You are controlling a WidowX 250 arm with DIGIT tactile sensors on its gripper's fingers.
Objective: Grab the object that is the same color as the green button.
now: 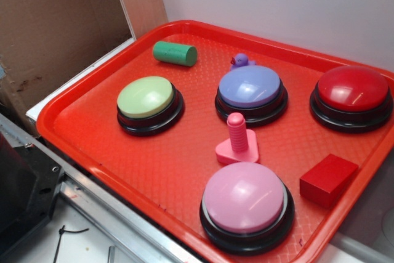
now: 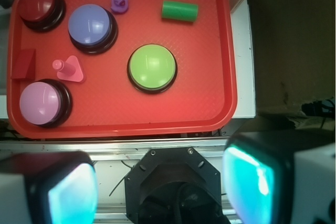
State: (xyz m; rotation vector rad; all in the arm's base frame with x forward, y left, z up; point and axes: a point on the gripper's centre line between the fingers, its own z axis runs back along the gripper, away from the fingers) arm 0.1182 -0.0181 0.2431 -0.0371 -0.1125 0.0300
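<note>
The object, a small dark green cylinder (image 1: 175,53) (image 2: 179,11), lies on its side near the back left corner of the red tray (image 1: 184,164) (image 2: 157,119). The green button (image 1: 146,98) (image 2: 151,67), a pale yellow-green dome on a black ring, sits a little in front of it. In the wrist view my gripper (image 2: 160,187) hangs open high above the robot base, outside the tray's near edge, with nothing between its two pads (image 2: 71,195). The gripper is not seen in the exterior view.
On the tray also stand a lavender-blue button (image 1: 251,87), a dark red button (image 1: 352,89), a pink button (image 1: 244,198), a pink peg on a triangular foot (image 1: 237,140), a red block (image 1: 328,179) and a small purple duck (image 1: 242,61). Cardboard (image 1: 55,23) stands left.
</note>
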